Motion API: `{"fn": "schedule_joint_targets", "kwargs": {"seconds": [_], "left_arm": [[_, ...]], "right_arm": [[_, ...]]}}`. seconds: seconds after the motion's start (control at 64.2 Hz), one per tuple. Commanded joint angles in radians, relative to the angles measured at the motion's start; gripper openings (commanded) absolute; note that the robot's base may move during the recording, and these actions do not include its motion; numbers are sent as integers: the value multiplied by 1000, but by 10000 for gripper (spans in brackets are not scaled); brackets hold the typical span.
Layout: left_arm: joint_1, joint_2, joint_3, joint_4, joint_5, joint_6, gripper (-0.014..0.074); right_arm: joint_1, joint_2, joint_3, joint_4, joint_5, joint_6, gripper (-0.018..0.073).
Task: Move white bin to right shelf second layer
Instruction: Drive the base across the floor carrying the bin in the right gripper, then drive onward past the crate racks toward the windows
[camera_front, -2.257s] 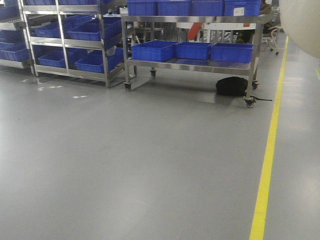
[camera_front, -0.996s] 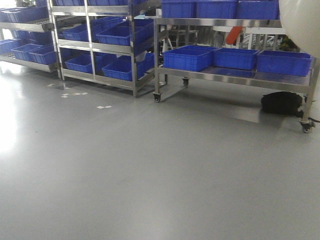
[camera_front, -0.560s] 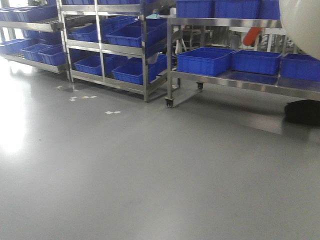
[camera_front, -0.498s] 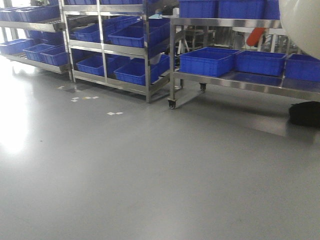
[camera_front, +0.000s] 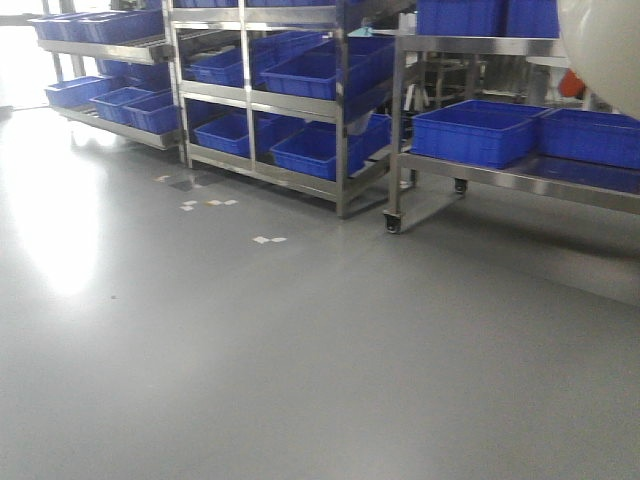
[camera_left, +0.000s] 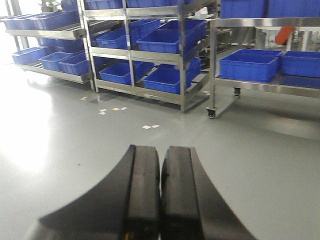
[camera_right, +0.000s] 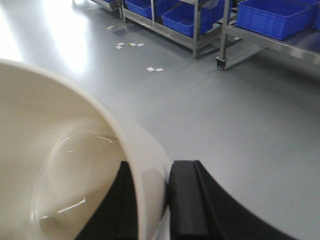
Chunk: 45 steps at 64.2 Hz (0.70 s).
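Firmly, right gripper (camera_right: 152, 200) pinches white bin (camera_right: 60, 150) — blue crates (camera_front: 475, 132) sit shelved.

The white bin (camera_right: 65, 150) gripped above the grey floor.
Smooth, cream, empty, tilted with its open side in view; its wall sits pinched in the right gripper (camera_right: 150, 169). Well apart, the right shelf second layer (camera_front: 260, 95) lies level, steel-framed.

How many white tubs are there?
1. The white bin is pinched by its wall in the right gripper, and it shows in the front view's top right corner. Others may be hidden out of view.
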Motion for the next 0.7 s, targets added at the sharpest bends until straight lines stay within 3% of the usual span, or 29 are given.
{"fn": "schedule_joint_targets", "kwargs": {"seconds": [0.0,0.685], "left_arm": [[-4,-14,37,-5,-84,-4,85],[-4,-14,37,-5,-84,-4,85]], "right_arm": [[-5,0,-31,-10,-99,0,57],[-5,0,-31,-10,-99,0,57]]}}
